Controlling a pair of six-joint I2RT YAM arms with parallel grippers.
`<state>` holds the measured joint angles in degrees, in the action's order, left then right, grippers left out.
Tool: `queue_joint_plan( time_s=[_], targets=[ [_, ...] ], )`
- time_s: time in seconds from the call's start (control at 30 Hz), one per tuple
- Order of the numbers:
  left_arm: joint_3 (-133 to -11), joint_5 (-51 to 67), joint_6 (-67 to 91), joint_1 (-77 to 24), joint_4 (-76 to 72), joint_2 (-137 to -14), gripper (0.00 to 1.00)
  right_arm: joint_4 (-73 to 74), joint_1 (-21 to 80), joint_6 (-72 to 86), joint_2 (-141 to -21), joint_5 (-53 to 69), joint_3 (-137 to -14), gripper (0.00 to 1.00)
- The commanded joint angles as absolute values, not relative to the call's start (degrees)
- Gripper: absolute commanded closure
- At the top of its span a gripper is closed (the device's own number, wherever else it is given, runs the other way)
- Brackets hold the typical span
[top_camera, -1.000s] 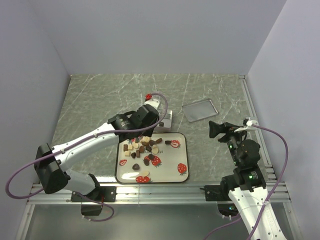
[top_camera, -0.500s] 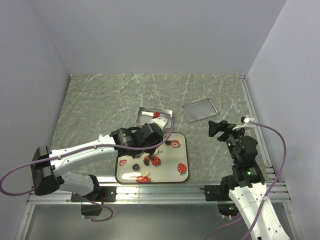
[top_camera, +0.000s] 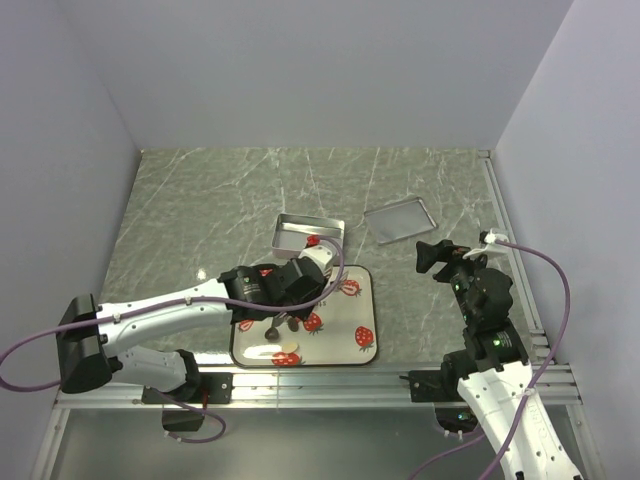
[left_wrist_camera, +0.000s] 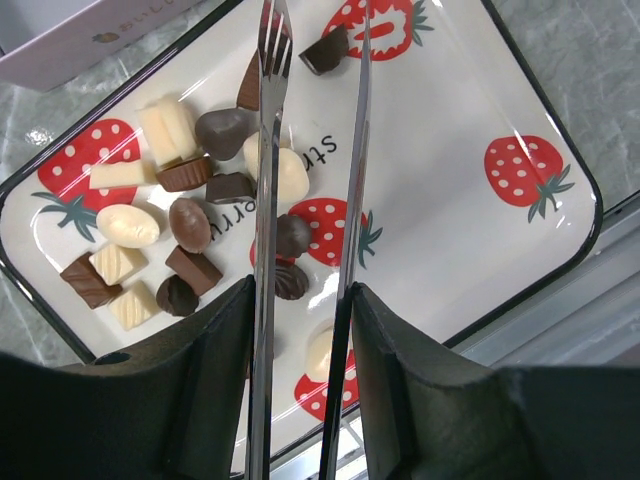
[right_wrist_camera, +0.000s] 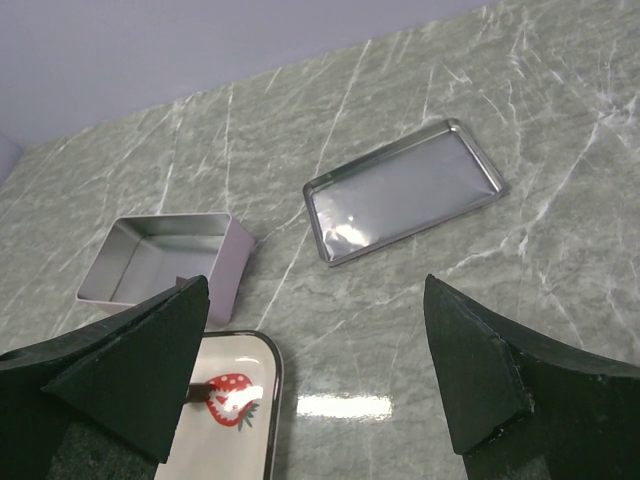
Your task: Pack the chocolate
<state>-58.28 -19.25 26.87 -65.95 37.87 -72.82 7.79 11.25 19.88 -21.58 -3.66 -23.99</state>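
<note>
The strawberry-print tray point(left_wrist_camera: 470, 90) has a line of black lettering across its middle. The tweezers and the sweets hide most of it, but "st" shows at one end and "rry" at the other. A small mark on the pink wall of the tin box point(right_wrist_camera: 235, 265) is too small to read. The chocolate point(left_wrist_camera: 189, 224) lies on the tray as dark, light-brown and cream pieces. Most are clustered in one half of the tray, and a few sit alone near a printed strawberry. The tray sits at the near edge of the table point(top_camera: 200, 210), left of its middle. The tin stands just beyond the tray's far edge, and the flat metal lid point(right_wrist_camera: 400, 195) lies well apart from it toward the right edge, turned askew. The left arm stretches low from its base at the near left corner, its white forearm running rightward and its wrist bent down over the middle of the tray. The left gripper point(left_wrist_camera: 300, 330) is clamped on a pair of metal tweezers point(left_wrist_camera: 262, 200), one blade against each finger. The blades stand apart over the sweets. One dark piece shows between their tips, though whether they touch it cannot be told. The right arm is folded upright at the near right corner, with its wrist raised above the table by the right edge and aimed toward the lid and tin. The right gripper point(right_wrist_camera: 305, 375) has its fingers spread wide with nothing between them.
</note>
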Motion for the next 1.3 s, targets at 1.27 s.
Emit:
queue_joint_plan(
  time_s=[1.27],
  targets=[
    [-59.1, -23.7, 27.0, -66.5, 35.3, -76.0, 0.68, 6.4, 11.0, 19.1, -22.0, -4.3, -25.3, 0.06]
  ],
)
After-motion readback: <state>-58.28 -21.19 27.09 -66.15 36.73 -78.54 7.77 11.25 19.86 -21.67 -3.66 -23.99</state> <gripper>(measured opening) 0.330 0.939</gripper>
